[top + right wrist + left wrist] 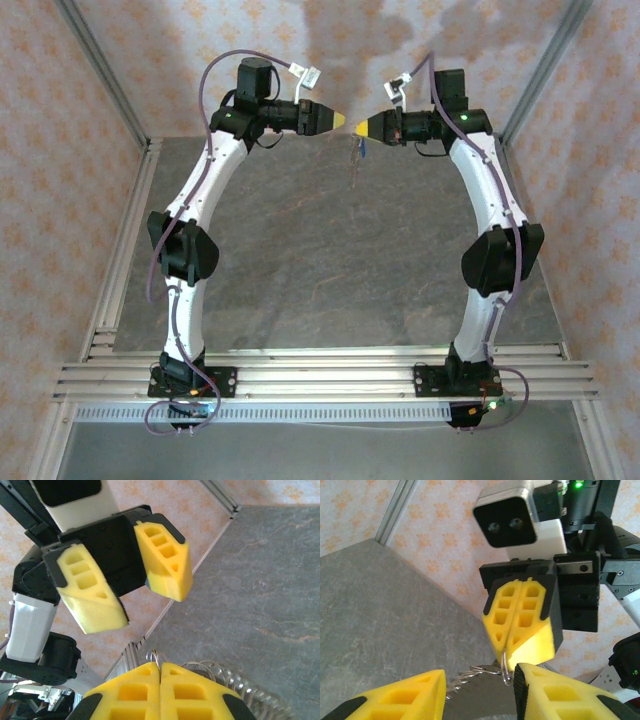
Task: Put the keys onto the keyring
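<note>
My right gripper is shut on the keyring, a thin silvery loop that sticks out of its closed yellow tips. A silvery coiled part trails from the loop. My left gripper is open and faces the right one tip to tip, high above the far end of the table. The loop hangs just beyond the left fingertips. In the top view a small blue-headed key dangles below the two grippers.
The grey stone-patterned table top lies below both arms. Patterned walls with aluminium corner posts close in the back and sides. Aluminium rails run along the near edge by the arm bases.
</note>
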